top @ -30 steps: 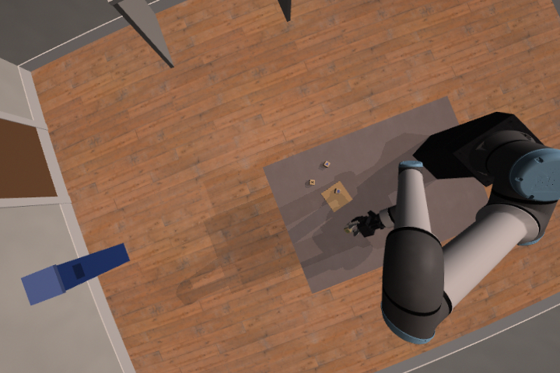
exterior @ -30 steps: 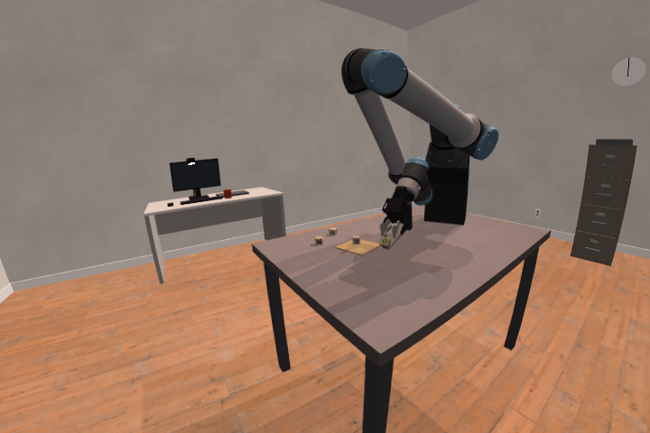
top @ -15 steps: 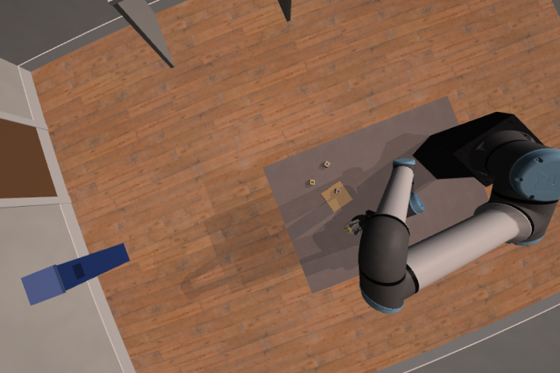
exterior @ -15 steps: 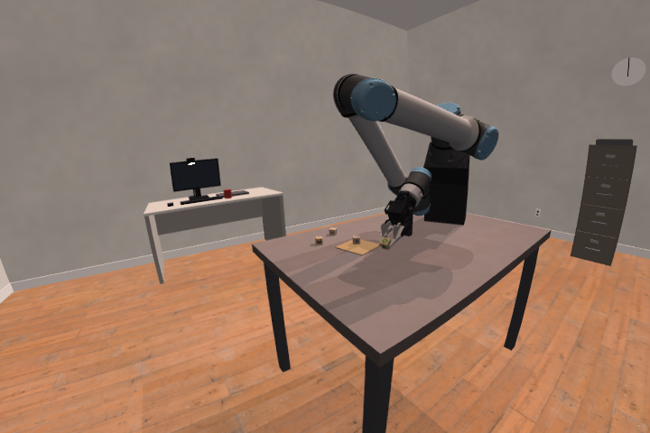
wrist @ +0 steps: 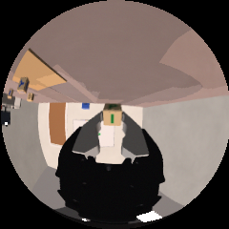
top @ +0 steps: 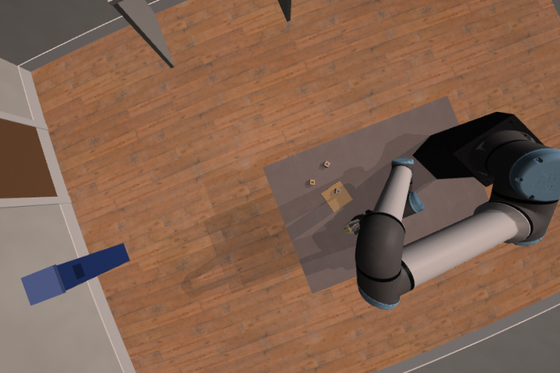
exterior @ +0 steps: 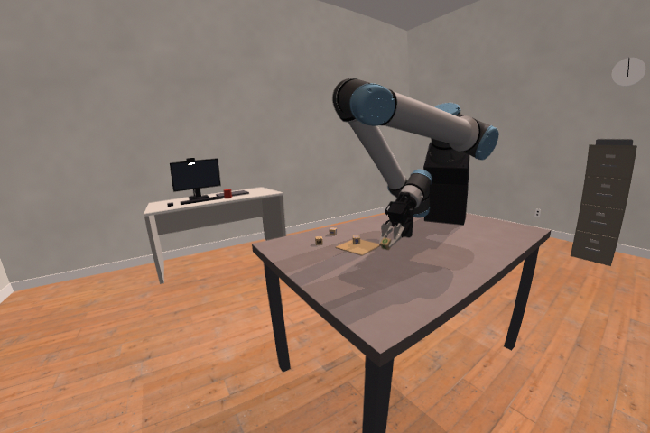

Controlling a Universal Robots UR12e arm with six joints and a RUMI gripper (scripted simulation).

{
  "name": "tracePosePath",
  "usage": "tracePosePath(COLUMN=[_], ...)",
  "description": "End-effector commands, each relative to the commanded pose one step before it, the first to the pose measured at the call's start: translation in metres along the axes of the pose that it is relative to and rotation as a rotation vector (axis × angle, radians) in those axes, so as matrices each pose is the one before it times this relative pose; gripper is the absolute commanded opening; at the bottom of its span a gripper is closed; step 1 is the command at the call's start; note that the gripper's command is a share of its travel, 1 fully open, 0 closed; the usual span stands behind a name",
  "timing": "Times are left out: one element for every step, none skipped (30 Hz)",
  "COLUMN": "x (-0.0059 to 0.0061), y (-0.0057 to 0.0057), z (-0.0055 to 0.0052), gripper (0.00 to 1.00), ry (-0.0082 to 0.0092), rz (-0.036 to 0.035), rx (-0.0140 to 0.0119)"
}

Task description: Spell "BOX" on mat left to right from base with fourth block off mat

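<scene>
My gripper (top: 350, 228) (exterior: 386, 241) (wrist: 113, 112) is pitched far over and shut on a wooden block with green markings (top: 347, 229) (exterior: 385, 244) (wrist: 113, 117). The held block is tilted, beside the mat, low over the table; whether it touches the table cannot be told. The yellowish mat (top: 336, 204) (exterior: 347, 247) (wrist: 44, 72) carries one block with a blue letter (top: 337, 191) (exterior: 356, 239) (wrist: 23, 84) near one edge. Off the mat lie a block with a dark X-like mark (top: 312, 182) (exterior: 319, 240) (wrist: 31, 97) and another blue-lettered block (top: 327, 164) (exterior: 332, 231) (wrist: 10, 93).
The grey table (top: 289, 176) (exterior: 387, 316) bears the blocks and mat. The robot's black base (top: 453, 154) (exterior: 444, 198) stands at one end. The forearm and elbow (top: 379, 250) hang over the table near the gripper. A white desk with a monitor (exterior: 195, 174) stands apart.
</scene>
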State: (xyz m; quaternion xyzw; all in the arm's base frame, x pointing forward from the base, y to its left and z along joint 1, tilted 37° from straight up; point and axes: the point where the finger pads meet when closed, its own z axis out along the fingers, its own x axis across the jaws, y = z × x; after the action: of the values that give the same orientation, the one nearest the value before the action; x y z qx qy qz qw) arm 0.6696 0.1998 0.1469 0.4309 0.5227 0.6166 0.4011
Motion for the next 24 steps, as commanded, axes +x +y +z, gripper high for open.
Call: tracePosePath(x=[0.00011, 0.0, 0.0, 0.0, 0.0, 0.0, 0.0, 0.0, 0.0, 0.0, 0.0, 0.0, 0.0, 0.0, 0.0, 0.0, 0.0, 0.0, 0.0, 0.0, 0.0, 0.0, 0.0, 0.0], y=[-0.00408, -0.00178, -0.00201, -0.00223, -0.00239, -0.00253, -0.00262, -0.00266, -0.00266, -0.00261, 0.0, 0.0, -0.0025, -0.00237, -0.00219, -0.00198, -0.00174, -0.00149, -0.00121, -0.00094, -0.00069, -0.00045, -0.00025, -0.0001], z=[0.00261, 0.00111, 0.00126, 0.00139, 0.0015, 0.00158, 0.00163, 0.00166, 0.00166, 0.00162, 0.0, 0.0, 0.00156, 0.00148, 0.00137, 0.00123, 0.00109, 0.00092, 0.00076, 0.00059, 0.00043, 0.00028, 0.00015, 0.00006], gripper=[0.09, 0.09, 0.09, 0.09, 0.09, 0.09, 0.09, 0.09, 0.09, 0.09, 0.09, 0.09, 0.09, 0.09, 0.09, 0.09, 0.09, 0.09, 0.09, 0.09, 0.09, 0.09, 0.09, 0.09], ry=[-0.00019, 0.0, 0.0, 0.0, 0.0, 0.0, 0.0, 0.0, 0.0, 0.0, 0.0, 0.0, 0.0, 0.0, 0.0, 0.0, 0.0, 0.0, 0.0, 0.0, 0.0, 0.0, 0.0, 0.0], rz=[-0.00021, 0.0, 0.0, 0.0, 0.0, 0.0, 0.0, 0.0, 0.0, 0.0, 0.0, 0.0, 0.0, 0.0, 0.0, 0.0, 0.0, 0.0, 0.0, 0.0, 0.0, 0.0, 0.0, 0.0], rx=[-0.0011, 0.0, 0.0, 0.0, 0.0, 0.0, 0.0, 0.0, 0.0, 0.0, 0.0, 0.0, 0.0, 0.0, 0.0, 0.0, 0.0, 0.0, 0.0, 0.0, 0.0, 0.0, 0.0, 0.0])
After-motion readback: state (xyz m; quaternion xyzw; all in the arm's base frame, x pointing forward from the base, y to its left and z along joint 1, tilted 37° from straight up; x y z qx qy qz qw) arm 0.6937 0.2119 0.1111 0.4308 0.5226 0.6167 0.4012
